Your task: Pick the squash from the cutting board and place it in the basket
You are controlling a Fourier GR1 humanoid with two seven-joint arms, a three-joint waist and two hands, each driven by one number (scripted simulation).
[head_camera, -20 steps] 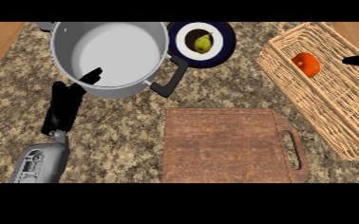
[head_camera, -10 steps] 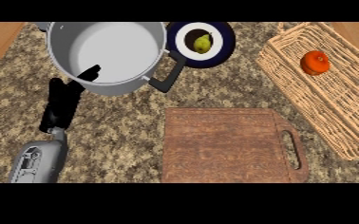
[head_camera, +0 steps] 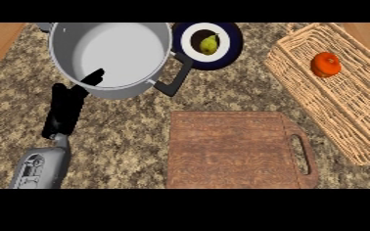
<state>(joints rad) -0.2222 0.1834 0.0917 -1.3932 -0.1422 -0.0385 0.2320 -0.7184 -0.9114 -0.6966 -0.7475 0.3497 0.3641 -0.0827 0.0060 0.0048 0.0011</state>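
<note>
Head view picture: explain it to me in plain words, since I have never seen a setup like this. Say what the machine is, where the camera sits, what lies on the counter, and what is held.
The camera sits at a humanoid robot's head, looking steeply down at a speckled kitchen counter. The grey forearm ending in a black hand, the left hand, rises from the lower left with fingers straight, holding nothing. The right hand is out of view. On the counter are a big grey pot, a dark plate with a yellow-green pear-like fruit, a bare wooden cutting board, and a wicker basket holding an orange squash.
</note>
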